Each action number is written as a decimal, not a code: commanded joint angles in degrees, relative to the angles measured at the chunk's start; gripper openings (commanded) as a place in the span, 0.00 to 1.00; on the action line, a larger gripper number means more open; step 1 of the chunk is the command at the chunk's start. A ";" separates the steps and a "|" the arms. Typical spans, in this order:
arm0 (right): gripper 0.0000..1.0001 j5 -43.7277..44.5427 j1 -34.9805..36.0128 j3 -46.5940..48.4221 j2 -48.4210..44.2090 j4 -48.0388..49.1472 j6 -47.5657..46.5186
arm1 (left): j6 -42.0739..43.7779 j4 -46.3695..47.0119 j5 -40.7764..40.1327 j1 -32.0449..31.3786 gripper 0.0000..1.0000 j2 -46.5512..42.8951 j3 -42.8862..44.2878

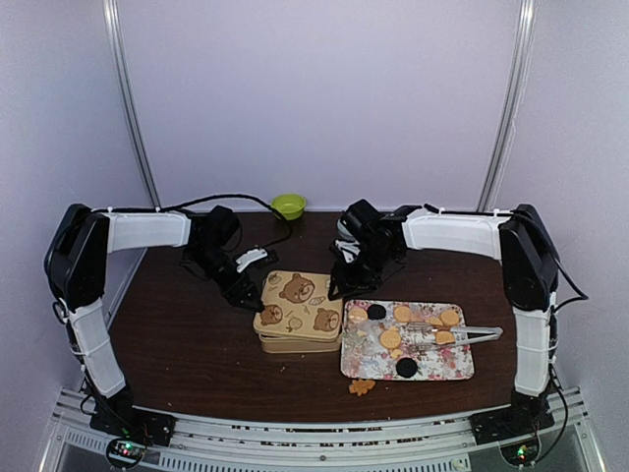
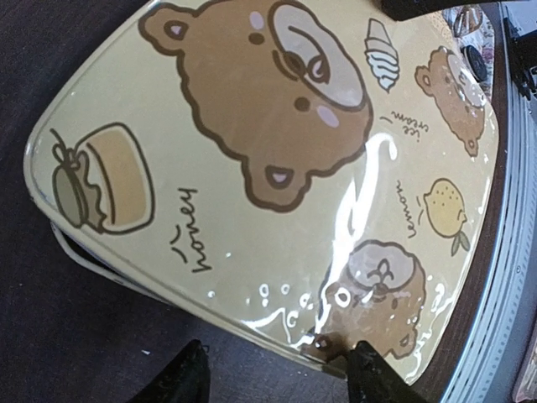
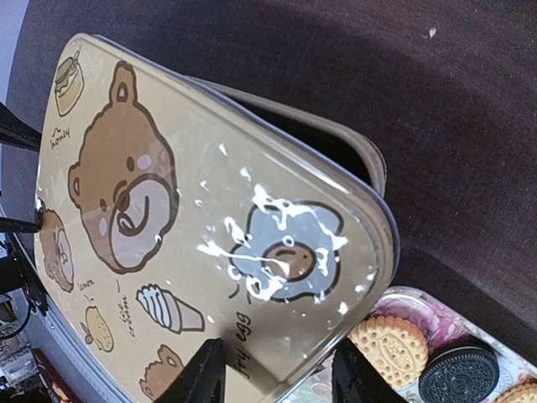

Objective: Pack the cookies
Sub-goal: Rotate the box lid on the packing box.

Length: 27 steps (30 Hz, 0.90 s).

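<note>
- The left gripper (image 2: 281, 357) has its fingers spread. The near-left rim of the bear-printed lid (image 2: 277, 168) runs through the gap; one fingertip is at that rim and the other is over the bare dark table (image 2: 75, 336).
- The right gripper (image 3: 278, 357) is also spread, straddling the lid's rim at the fried-egg corner. One finger stands in front of the lid's face, the other just past its edge. Whether either finger presses on the lid cannot be told.
- In the right wrist view the lid sits askew, and the tan wall of the tin (image 3: 369, 164) shows beyond its far edge.
- Both wrists tilt down and inward toward the lid's sides, the left from the left side and the right from the right.
- Behind each wrist a white-wrapped forearm runs roughly level out to a raised black elbow at the table's side. From each elbow an upper link drops to a base at the near corner.
- The cookies (image 1: 402, 314) lie on the floral tray (image 1: 462, 371) just right of the tin: tan rounds and two dark ones. One more tan piece lies on the table near the tray's near edge.
- Metal tongs (image 1: 472, 333) rest across the tray's right part.
- A green bowl (image 1: 288, 206) stands at the far edge.
</note>
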 commanded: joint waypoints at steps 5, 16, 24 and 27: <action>0.40 1.91 0.21 5.30 2.45 -3.22 -2.35 | 2.37 0.42 0.89 -1.54 0.59 -1.51 -3.14; 0.38 3.19 -0.34 9.26 5.23 -6.30 -4.08 | 2.45 -0.78 0.58 -2.86 0.59 -1.97 -2.64; 0.36 3.72 -2.25 9.33 5.97 -7.26 -4.71 | 2.76 -4.58 2.79 -2.93 0.60 -3.22 1.83; 0.36 3.52 -2.96 8.47 5.89 -6.90 -4.91 | 3.12 -6.65 4.20 -2.93 0.66 -4.20 3.24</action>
